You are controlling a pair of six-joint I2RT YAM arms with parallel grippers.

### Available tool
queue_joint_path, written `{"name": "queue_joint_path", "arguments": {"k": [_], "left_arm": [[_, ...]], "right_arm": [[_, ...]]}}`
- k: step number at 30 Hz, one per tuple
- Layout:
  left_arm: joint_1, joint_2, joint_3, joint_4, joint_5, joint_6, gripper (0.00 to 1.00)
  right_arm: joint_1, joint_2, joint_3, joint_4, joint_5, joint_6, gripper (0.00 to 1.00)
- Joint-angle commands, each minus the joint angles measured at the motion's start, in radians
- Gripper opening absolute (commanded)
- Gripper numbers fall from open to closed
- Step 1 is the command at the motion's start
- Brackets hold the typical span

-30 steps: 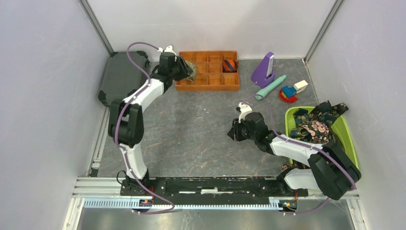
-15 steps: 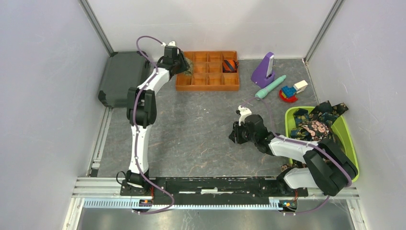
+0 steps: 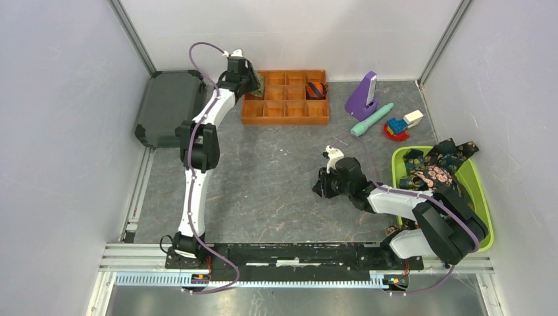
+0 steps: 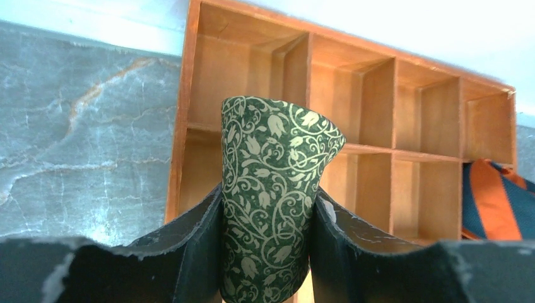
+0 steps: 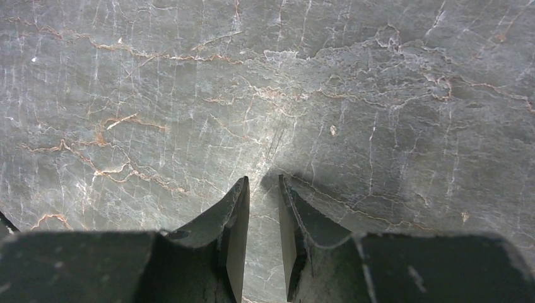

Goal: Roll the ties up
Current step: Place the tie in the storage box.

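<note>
My left gripper (image 3: 256,84) is shut on a rolled olive-green tie (image 4: 277,139) with a pale vine pattern. It holds the roll upright over the left compartments of the orange wooden tray (image 3: 286,120), whose left rim shows in the left wrist view (image 4: 183,95). A rolled orange-navy striped tie (image 3: 316,89) sits in a far right compartment and also shows in the left wrist view (image 4: 495,202). Several dark patterned ties (image 3: 431,174) lie heaped in the green bin (image 3: 477,191). My right gripper (image 3: 320,184) is low over bare table (image 5: 263,183), empty, jaws a narrow gap apart.
A teal plastic stick (image 3: 372,120), a purple wedge-shaped object (image 3: 362,95) and small toy blocks (image 3: 401,125) lie at the back right. A black case (image 3: 168,105) lies at the back left. White walls close in the table on three sides.
My left gripper has carried the green roll back along the tray's left side. My right gripper has barely moved.
</note>
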Motion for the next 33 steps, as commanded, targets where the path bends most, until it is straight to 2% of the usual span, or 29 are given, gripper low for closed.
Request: {"name": "queue_joint_path", "arguments": {"k": [1, 4, 12, 16, 20, 22, 25, 27, 33], "left_arm": [[0.010, 0.027, 0.042, -0.076, 0.004, 0.048, 0.03], [0.011, 0.061, 0.112, -0.179, 0.001, 0.016, 0.05], [0.011, 0.114, 0.115, -0.264, 0.022, -0.055, 0.11], [0.010, 0.154, 0.125, -0.263, 0.080, -0.082, 0.13], [0.011, 0.168, 0.137, -0.255, 0.116, -0.097, 0.20], [0.011, 0.161, 0.135, -0.246, 0.131, -0.096, 0.28], [0.011, 0.137, 0.118, -0.237, 0.137, -0.098, 0.47], [0.010, 0.115, 0.104, -0.225, 0.140, -0.095, 0.56], [0.010, 0.061, 0.091, -0.238, 0.100, -0.059, 0.71]], "right_arm": [[-0.002, 0.007, -0.007, 0.041, -0.021, -0.001, 0.29], [-0.002, 0.011, -0.005, 0.044, -0.030, 0.000, 0.30], [-0.002, 0.020, -0.006, 0.048, -0.048, 0.000, 0.30], [-0.002, 0.024, -0.007, 0.053, -0.061, 0.002, 0.29], [-0.002, 0.024, -0.006, 0.054, -0.062, 0.002, 0.29], [-0.002, 0.024, -0.006, 0.056, -0.065, 0.003, 0.29], [-0.002, 0.024, -0.009, 0.058, -0.067, 0.003, 0.29], [-0.002, 0.024, -0.007, 0.058, -0.071, 0.005, 0.29], [-0.002, 0.010, -0.010, 0.058, -0.071, 0.004, 0.29]]}}
